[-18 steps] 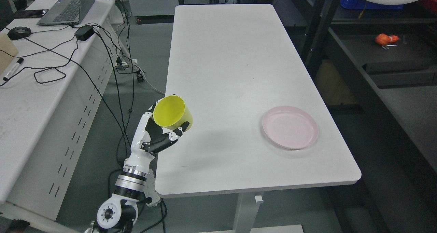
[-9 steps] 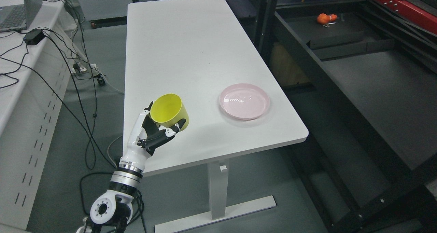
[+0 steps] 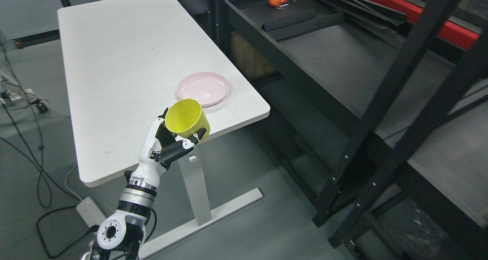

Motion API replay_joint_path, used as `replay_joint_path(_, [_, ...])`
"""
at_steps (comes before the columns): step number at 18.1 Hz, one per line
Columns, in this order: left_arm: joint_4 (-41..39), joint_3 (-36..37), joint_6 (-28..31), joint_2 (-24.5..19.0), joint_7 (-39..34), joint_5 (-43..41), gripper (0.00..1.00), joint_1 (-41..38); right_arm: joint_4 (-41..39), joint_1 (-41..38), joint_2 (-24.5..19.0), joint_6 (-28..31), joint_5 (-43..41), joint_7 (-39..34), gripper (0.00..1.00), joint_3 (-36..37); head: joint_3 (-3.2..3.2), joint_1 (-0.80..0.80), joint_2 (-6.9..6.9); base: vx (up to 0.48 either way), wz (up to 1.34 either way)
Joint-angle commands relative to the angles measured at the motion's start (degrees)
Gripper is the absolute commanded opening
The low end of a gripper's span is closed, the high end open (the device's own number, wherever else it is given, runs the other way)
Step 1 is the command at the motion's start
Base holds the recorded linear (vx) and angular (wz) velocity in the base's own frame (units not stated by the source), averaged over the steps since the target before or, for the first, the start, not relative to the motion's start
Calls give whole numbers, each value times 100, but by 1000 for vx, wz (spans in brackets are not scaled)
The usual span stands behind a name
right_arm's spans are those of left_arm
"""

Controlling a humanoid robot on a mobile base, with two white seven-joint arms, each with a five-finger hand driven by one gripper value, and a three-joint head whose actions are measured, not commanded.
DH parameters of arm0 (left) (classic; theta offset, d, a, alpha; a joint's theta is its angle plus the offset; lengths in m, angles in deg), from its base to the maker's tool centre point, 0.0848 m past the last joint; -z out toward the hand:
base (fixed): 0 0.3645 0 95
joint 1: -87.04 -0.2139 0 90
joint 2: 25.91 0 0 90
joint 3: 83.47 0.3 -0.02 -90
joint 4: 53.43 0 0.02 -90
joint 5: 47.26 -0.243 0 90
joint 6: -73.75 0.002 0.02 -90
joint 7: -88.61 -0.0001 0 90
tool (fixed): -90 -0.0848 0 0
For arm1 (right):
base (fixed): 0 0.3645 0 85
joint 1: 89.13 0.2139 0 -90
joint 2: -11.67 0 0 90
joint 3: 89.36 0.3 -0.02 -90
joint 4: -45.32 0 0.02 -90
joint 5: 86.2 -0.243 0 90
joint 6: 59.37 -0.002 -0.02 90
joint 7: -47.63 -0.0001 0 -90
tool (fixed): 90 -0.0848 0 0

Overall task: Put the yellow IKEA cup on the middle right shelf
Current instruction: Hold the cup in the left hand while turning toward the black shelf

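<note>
My left hand (image 3: 176, 138) is shut on the yellow cup (image 3: 187, 119). It holds the cup tilted, mouth toward the camera, above the front right part of the white table (image 3: 114, 61). The arm comes up from the lower left. The black shelf unit (image 3: 343, 61) stands to the right, with a dark grey shelf board (image 3: 381, 84) at about table height. My right hand is out of view.
A pink plate (image 3: 203, 88) lies on the table near its right edge, just behind the cup. Black shelf posts (image 3: 381, 111) cross the right foreground. An orange object (image 3: 277, 0) lies far back on the shelf. Cables and a power strip (image 3: 89, 214) lie on the floor at the left.
The whole view has swung right, so the camera moved: the desk with the laptop has left the picture and the shelf unit fills the right. The left hand still holds the cup the same way.
</note>
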Motion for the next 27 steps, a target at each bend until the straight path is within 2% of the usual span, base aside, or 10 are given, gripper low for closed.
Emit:
replay_joint_path(1, [-171,33,-10,-100,10,-1,0,1,0,-79,100,1,-141,4,99,-97,0,0,0,-248,-582])
replay_joint_path(12, [-171,745,-186,-100,10,8,0,-8,0,-79,100,1,-141,4,99,-97,0,0,0,-280,-782])
replay_joint_path(22, [-180,780,-283,-100,10,8,0,36,0,-79,100,1,-141,4,99,-97,0,0,-2,-157,-821])
replay_joint_path(27, [-171,780,-274,-100,10,8,0,510,0,-79,100,1,-141,4,99,-97,0,0,-4,23,-161])
